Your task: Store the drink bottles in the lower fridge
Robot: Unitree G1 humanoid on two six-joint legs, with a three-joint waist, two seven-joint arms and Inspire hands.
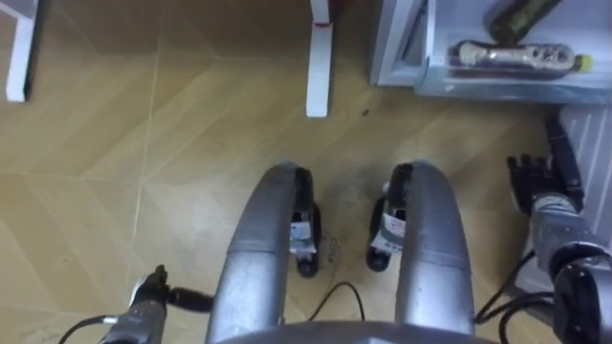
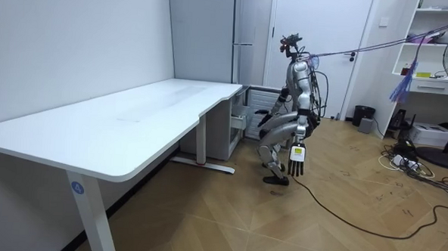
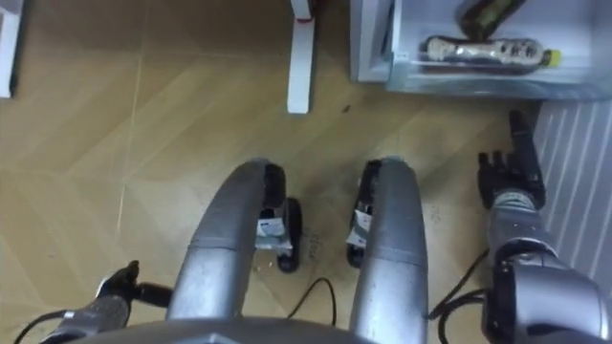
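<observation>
The robot is seen in the room view crouched on bent knees on the wooden floor [image 2: 341,214] before the fridge [image 2: 250,51], beside the white surface [image 2: 133,129]. The right hand [image 1: 534,191] is held low toward the open fridge drawer [image 1: 497,84], its fingers [image 1: 556,134] apart and fairly straight, clamped on nothing. Just ahead of those fingertips and a little to their left, a clear bottle [image 1: 516,54] is laid on its side in the drawer, with a pale label round it and a yellow cap at its right end; the print on the label cannot be read. A darker bottle [image 1: 521,14] is seen farther beyond the fingertips, cut off by the edge. The left hand [image 1: 153,294] is hung low beside the left knee, its fingers shown straight and apart in the room view, nothing held. Well to the left of the right-hand fingers, a white surface leg [image 1: 318,57] is marked by a red band.
</observation>
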